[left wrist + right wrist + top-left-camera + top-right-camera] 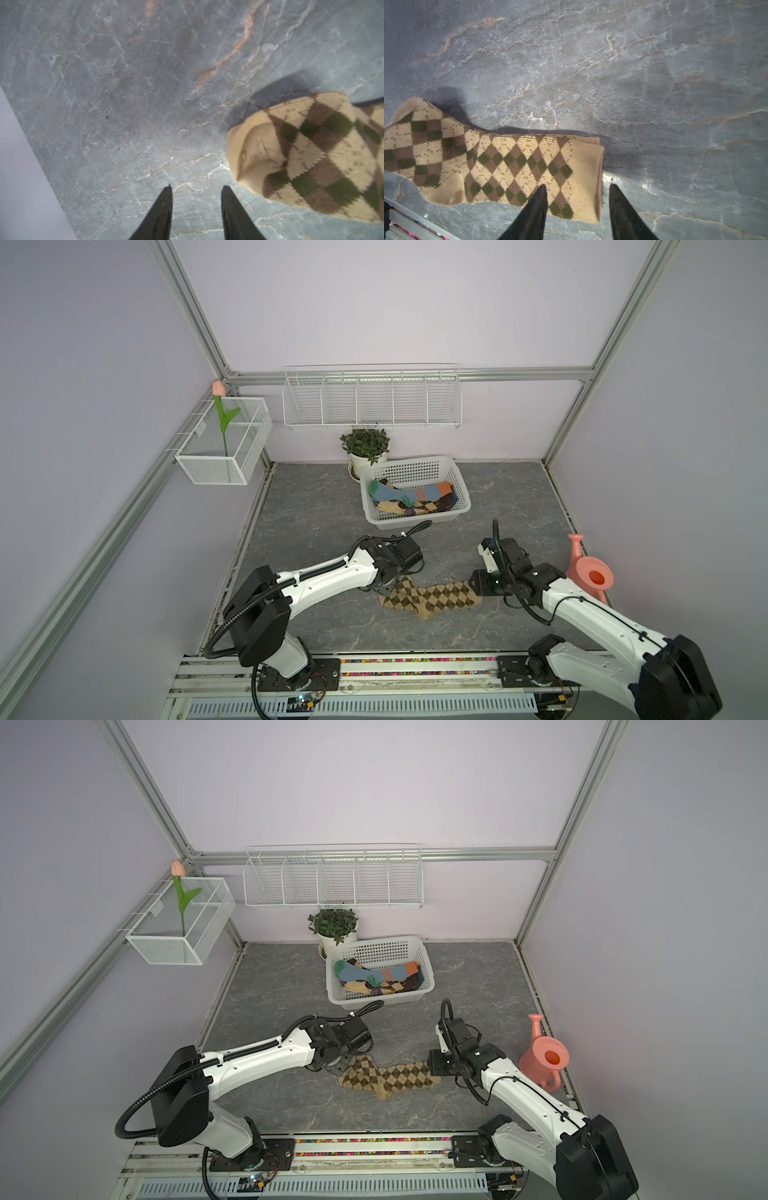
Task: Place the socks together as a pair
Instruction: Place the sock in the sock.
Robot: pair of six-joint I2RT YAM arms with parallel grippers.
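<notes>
Two tan argyle socks (pixel 432 597) (pixel 390 1077) lie flat on the grey table, one on top of the other, between my two arms. Their two cuff edges (pixel 598 158) show stacked in the right wrist view. My left gripper (pixel 196 187) (pixel 386 583) hovers open just off the toe end (pixel 255 149), with only bare table between its fingers. My right gripper (pixel 577 186) (pixel 478 585) is open at the cuff end; one finger (pixel 535 207) is over the cuff, its partner over bare table. Neither holds anything. More socks (pixel 411 499), blue with orange stripes and argyle, lie in the white basket (pixel 415 464).
A pink watering can (pixel 590 572) stands close to the right arm by the table's right edge. A potted plant (pixel 365 443) sits behind the basket. A wire shelf (pixel 370 400) hangs on the back wall. A wire box with a tulip (pixel 224 448) hangs at the left.
</notes>
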